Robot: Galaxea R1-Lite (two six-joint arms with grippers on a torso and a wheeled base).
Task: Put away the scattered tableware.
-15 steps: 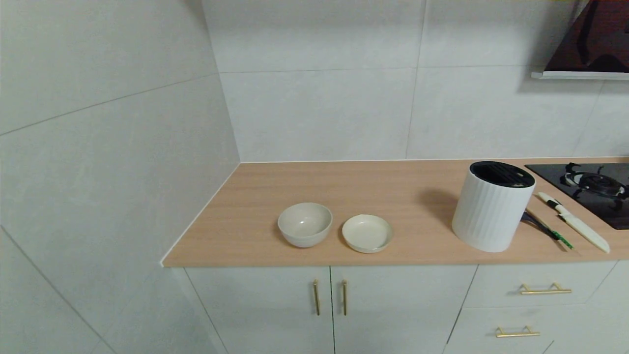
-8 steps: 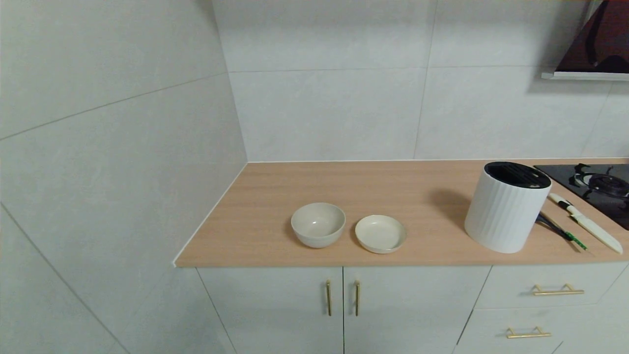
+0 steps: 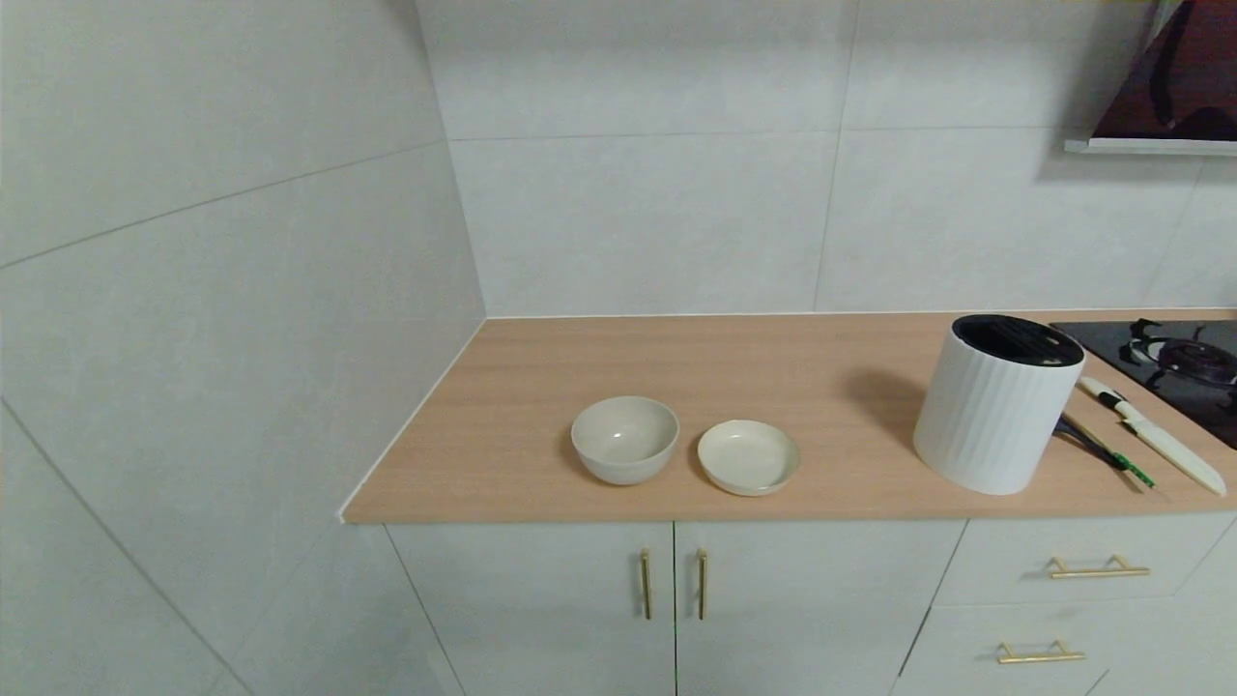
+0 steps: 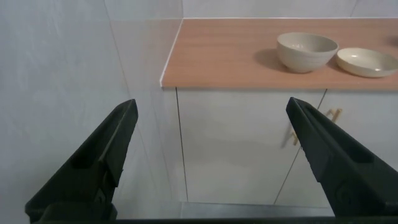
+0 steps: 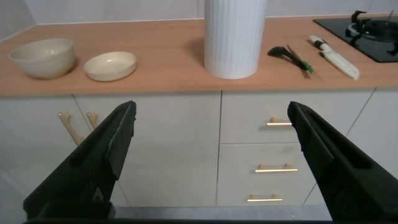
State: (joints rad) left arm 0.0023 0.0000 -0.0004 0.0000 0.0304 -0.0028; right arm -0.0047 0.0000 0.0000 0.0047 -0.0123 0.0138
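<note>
**Head view.** A bowl [image 3: 624, 440] and a shallow dish [image 3: 748, 456] sit side by side, close but apart, near the front edge of the counter [image 3: 676, 362], above the cabinet doors [image 3: 580, 609]. To the robot's right stands a ribbed white holder [image 3: 995, 406] with a dark slotted top. Beyond it lie a dark utensil [image 3: 1102, 449] and a knife [image 3: 1155, 437], the knife nearest the stove [image 3: 1174, 362].

**Left wrist view.** The left gripper [image 4: 211, 158] faces the cabinet front, its jaws spread wide with nothing between them. The bowl [image 4: 307, 51] and dish [image 4: 367, 61] rest on the counter, well apart from it.

**Right wrist view.** The right gripper [image 5: 211, 158] is likewise wide apart and empty, facing the drawers [image 5: 273, 149]. Along the counter stand the bowl [image 5: 42, 57], dish [image 5: 110, 65], holder [image 5: 233, 37], utensil [image 5: 292, 56] and knife [image 5: 336, 57].
</note>
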